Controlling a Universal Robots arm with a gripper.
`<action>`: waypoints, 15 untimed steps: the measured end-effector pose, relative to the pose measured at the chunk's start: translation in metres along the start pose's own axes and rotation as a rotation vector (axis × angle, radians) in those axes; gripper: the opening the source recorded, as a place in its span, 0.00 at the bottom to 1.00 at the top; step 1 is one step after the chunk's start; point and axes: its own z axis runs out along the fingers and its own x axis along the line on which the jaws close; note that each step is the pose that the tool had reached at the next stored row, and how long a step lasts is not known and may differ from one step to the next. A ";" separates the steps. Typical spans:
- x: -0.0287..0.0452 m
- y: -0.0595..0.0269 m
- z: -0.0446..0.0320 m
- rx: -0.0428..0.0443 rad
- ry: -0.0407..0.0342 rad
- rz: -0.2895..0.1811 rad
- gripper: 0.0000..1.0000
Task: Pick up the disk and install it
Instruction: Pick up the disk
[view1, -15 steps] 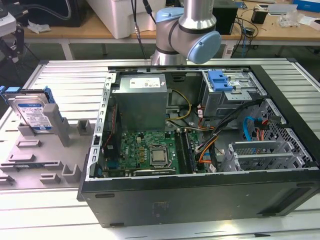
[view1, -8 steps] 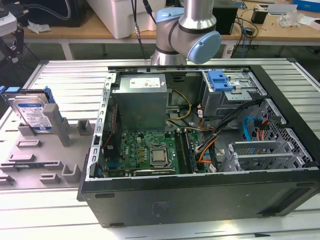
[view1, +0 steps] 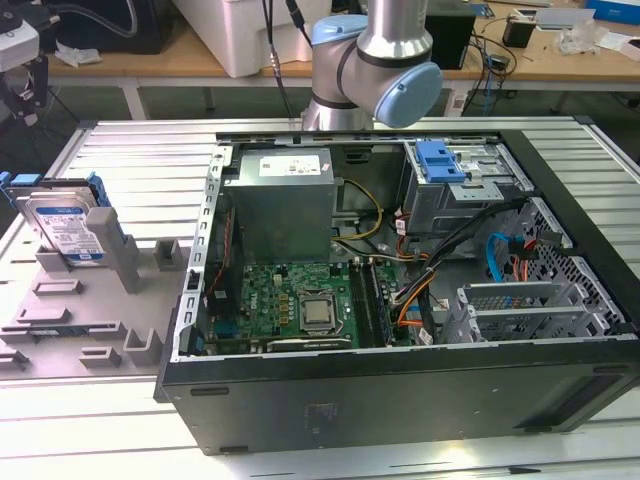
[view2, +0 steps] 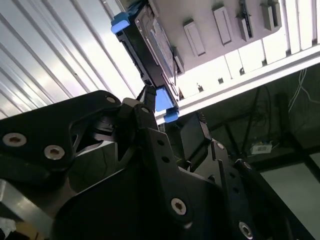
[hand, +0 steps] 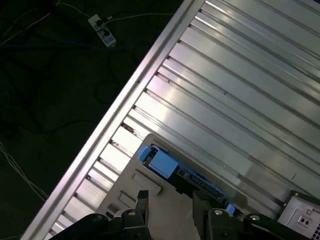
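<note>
Though grey holder partly hides disk, end effector open, empty; clear of disk.

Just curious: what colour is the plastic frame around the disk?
Blue. The disk and its frame show best in the exterior view.

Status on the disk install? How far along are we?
Done: nothing visible; the disk stands on edge in the grey fixture on the exterior view's left, outside the open case. In hand: the gripper is open and empty, pointed at the disk in both wrist views. Left: both the pick and the install.
</note>
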 end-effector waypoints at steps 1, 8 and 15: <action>0.0000 -0.0001 0.0001 0.0049 -0.0057 -0.009 0.48; 0.0002 0.0003 0.0002 0.0483 -0.0536 -0.033 0.48; -0.0014 0.0041 0.0028 0.0484 -0.0528 -0.045 0.48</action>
